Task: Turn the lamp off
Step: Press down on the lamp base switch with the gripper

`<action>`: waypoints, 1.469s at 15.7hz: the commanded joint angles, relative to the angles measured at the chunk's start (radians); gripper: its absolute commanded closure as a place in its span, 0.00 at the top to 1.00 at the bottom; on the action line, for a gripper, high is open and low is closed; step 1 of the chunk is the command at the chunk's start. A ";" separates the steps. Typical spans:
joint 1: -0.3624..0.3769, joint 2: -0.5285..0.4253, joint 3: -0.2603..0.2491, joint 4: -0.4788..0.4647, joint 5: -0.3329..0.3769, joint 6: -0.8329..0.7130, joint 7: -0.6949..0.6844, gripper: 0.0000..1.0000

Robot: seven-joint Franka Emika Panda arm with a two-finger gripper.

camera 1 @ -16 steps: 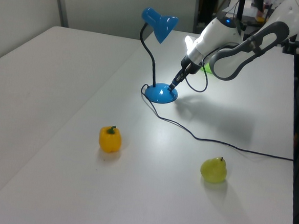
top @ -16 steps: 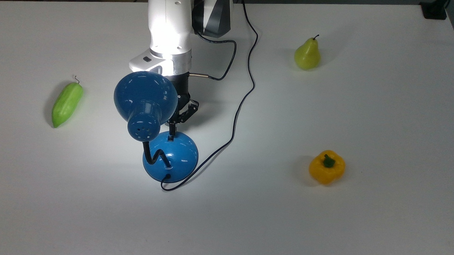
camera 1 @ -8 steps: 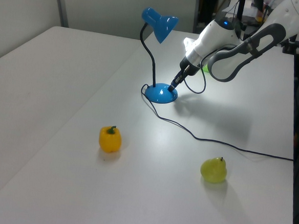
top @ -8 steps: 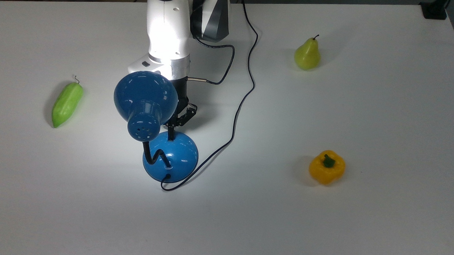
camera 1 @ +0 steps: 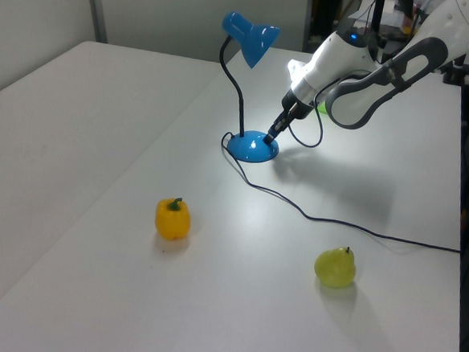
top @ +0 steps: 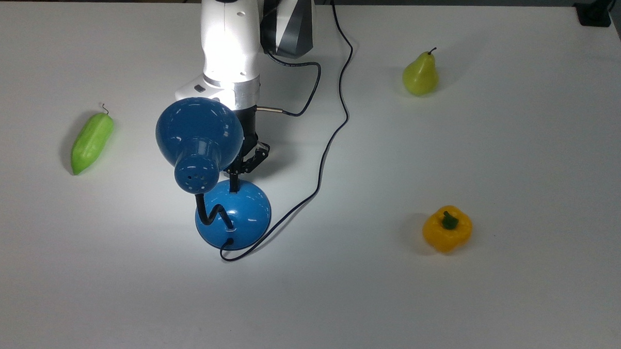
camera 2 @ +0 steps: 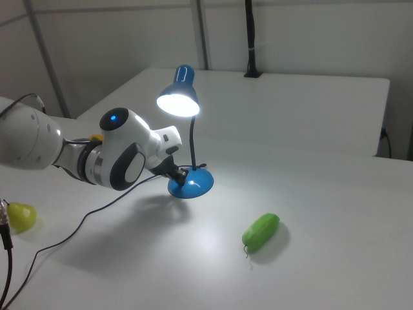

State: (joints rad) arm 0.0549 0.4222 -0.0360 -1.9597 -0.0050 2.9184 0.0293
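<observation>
Compared with one second earlier, the arm has moved slightly away from the tabletop's far edge in the top view, and the gripper (top: 234,182) tip has moved down a little along the base of the lamp (top: 233,213); over the last half second nothing has shifted. The black fingers appear pressed together into one narrow tip, grasping nothing, touching the base at its small black switch (top: 233,189). The lamp stands near the tabletop's middle, its shade lit in the right view (camera 2: 177,103), its cord (top: 333,129) trailing to the far edge. The white tabletop (top: 523,151) also carries a pear (top: 420,74), a yellow bell pepper (top: 447,228) and a green cucumber-like vegetable (top: 91,142), all well apart. Plain grey walls stand behind.
</observation>
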 commanded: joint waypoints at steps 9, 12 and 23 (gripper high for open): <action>0.003 0.018 -0.007 -0.002 -0.001 0.007 0.018 0.01; 0.002 0.018 -0.007 -0.004 -0.001 0.005 0.018 0.01; 0.000 -0.052 -0.007 -0.067 -0.003 -0.057 0.018 0.01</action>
State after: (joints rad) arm 0.0537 0.4208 -0.0363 -1.9733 -0.0050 2.9178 0.0294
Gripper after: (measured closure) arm 0.991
